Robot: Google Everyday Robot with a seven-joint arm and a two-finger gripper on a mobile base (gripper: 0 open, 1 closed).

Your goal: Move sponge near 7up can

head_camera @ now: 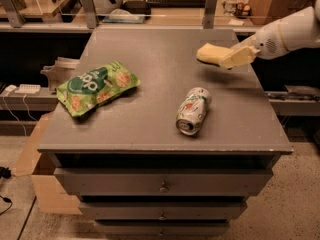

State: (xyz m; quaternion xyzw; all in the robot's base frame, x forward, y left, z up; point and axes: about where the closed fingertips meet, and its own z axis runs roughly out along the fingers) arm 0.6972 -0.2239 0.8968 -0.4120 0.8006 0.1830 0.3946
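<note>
The sponge [211,53] is showing as a pale yellow, soft-looking block, longer than it is thick, with a gently rounded outline and a darker underside where the light is not reaching. It is lying roughly level, its long side running left to right, and it is hanging clear of the worktop [150,129] over the right rear part, with its shadow [222,77] falling on the grey surface below.

My pincer [231,58] is clenching the sponge at its right end. My blocky fingers [242,55], nearly the same pale yellow as the sponge, are closing on that end, so the free left part is sticking out leftward beyond my fingertips. Where the sponge ends and my fingers begin is hard for me to make out.

My arm [290,31] is coming in from the right edge, white and rounded, sloping slightly downward toward the left, with the wrist sitting just past the worktop's right edge.

The 7up can [193,111] is lying on its side on the worktop, in front of the sponge and a little to the left, its metal top pointing toward the front edge. The sponge and the can are apart, with bare surface between them. A green chip bag [97,86] is lying flat on the left part of the worktop, well away from both.
</note>
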